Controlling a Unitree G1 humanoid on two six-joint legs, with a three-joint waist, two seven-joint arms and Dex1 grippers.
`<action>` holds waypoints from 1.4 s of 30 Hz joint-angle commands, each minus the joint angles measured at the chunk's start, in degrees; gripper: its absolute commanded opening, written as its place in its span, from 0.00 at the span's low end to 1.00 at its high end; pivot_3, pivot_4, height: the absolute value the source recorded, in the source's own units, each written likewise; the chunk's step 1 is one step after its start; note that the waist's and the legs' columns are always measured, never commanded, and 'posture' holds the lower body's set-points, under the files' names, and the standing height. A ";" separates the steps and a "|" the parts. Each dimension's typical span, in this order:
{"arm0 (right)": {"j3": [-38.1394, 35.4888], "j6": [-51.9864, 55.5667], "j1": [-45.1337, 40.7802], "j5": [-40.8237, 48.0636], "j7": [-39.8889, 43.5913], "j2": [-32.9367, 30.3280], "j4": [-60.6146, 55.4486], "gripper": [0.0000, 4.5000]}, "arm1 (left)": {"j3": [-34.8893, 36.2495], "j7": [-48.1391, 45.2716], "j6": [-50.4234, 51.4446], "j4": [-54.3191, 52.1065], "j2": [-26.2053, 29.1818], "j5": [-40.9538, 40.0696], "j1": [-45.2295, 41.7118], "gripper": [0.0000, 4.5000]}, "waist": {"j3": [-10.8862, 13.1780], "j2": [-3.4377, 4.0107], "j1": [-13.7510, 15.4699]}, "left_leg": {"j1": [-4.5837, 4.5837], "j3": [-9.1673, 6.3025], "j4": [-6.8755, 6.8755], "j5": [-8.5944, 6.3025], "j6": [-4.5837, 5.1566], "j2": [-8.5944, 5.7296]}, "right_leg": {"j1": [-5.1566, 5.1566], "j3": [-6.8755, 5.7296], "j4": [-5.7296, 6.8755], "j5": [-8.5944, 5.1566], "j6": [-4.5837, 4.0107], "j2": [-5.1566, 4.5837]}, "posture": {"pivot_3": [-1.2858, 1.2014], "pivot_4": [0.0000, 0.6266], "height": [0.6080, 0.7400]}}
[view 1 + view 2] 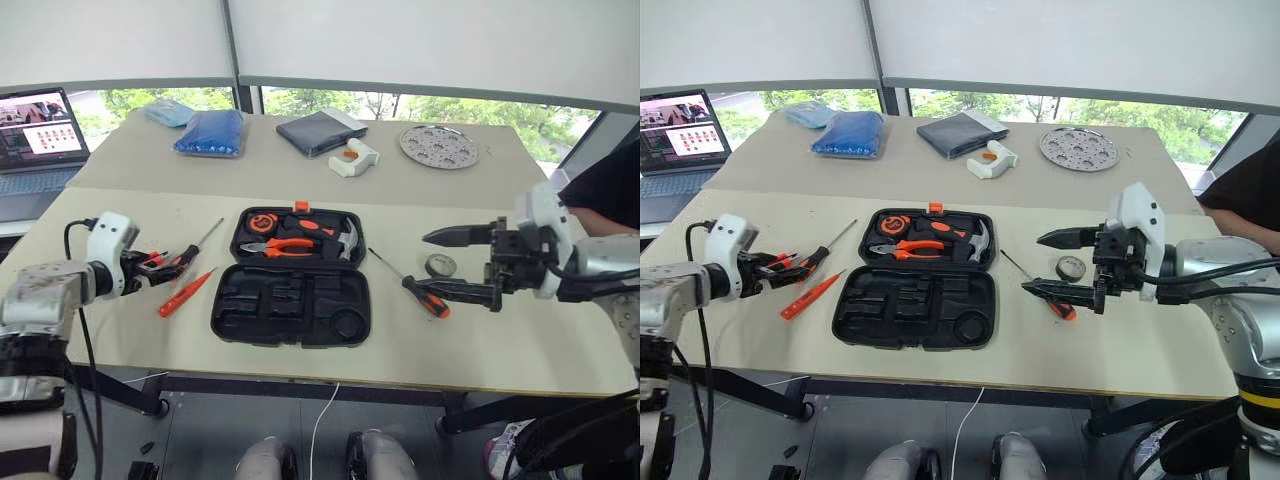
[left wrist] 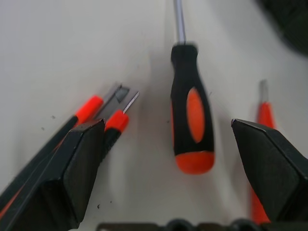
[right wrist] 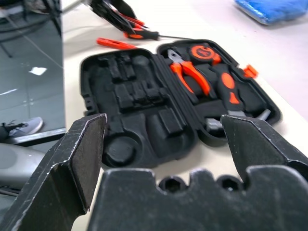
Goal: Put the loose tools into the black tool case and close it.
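Black tool case [image 1: 291, 292] lying open mid-table; right gripper [image 1: 452, 264] spread wide, hovering right of it above screwdriver [image 1: 424, 295]; left gripper [image 1: 163, 265] spread, empty, over second screwdriver [image 2: 191, 126] and utility knife [image 2: 98, 111]; tester screwdriver [image 1: 185, 293] alongside; tape roll [image 1: 440, 265] beside right gripper

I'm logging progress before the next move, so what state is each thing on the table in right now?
black tool case: open, lid flat, near half's recesses empty.
pliers: seated in the case.
left gripper: open, over a screwdriver.
utility knife: loose, beside that screwdriver.
tester screwdriver: loose on the table.
right gripper: open, holding nothing.
second screwdriver: loose, right of the case.
tape roll: loose.
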 commanded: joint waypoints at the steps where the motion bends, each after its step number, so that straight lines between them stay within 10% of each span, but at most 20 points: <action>1: 0.57 -1.62 -1.94 0.24 0.29 1.04 -1.28 1.00 | -2.61 -1.36 -5.32 5.70 -1.59 3.60 -3.67 0.75 | 0.00 0.00 0.04 | -0.01 0.00 0.03 0.00 0.00 0.00 | 0.00 -0.01 0.02 0.00 0.01 0.00 | 0.52 0.24 0.84; 8: 1.59 -2.62 -2.74 -0.22 0.48 2.17 -1.00 1.00 | -5.04 -4.11 -11.41 12.49 -3.61 7.36 -7.41 0.21 | -0.01 -0.01 0.04 | -0.01 -0.02 0.23 0.00 0.01 0.01 | 0.02 -0.03 0.17 -0.01 0.03 -0.04 | 0.52 0.24 0.84; 16: 1.47 -3.92 -3.69 -1.70 0.56 2.19 0.46 1.00 | -2.96 -5.80 -12.31 15.42 -3.82 7.24 -12.60 0.20 | 0.01 -0.04 0.08 | -0.12 -0.07 0.60 -0.04 0.11 0.03 | -0.03 -0.01 0.54 -0.05 0.08 -0.12 | 0.52 0.24 0.84; 29: 3.18 -4.29 1.15 -5.36 1.65 0.00 -0.50 1.00 | -9.10 -37.41 -24.13 -6.00 -1.73 2.08 -12.30 0.20 | 0.08 -0.19 -0.03 | -0.74 -0.13 1.14 -0.04 0.16 0.03 | -0.50 -0.29 0.82 -0.05 0.09 -0.10 | 0.52 0.24 0.84; 42: 1.21 -1.82 3.55 -4.03 -1.80 0.08 -4.42 1.00 | -19.27 -35.55 -50.15 20.60 -11.33 17.03 -24.42 0.20 | 0.08 -0.20 -0.01 | -0.99 -0.22 1.56 -0.16 0.40 0.15 | -0.59 -0.25 0.91 -0.04 0.09 -0.05 | 0.52 0.24 0.84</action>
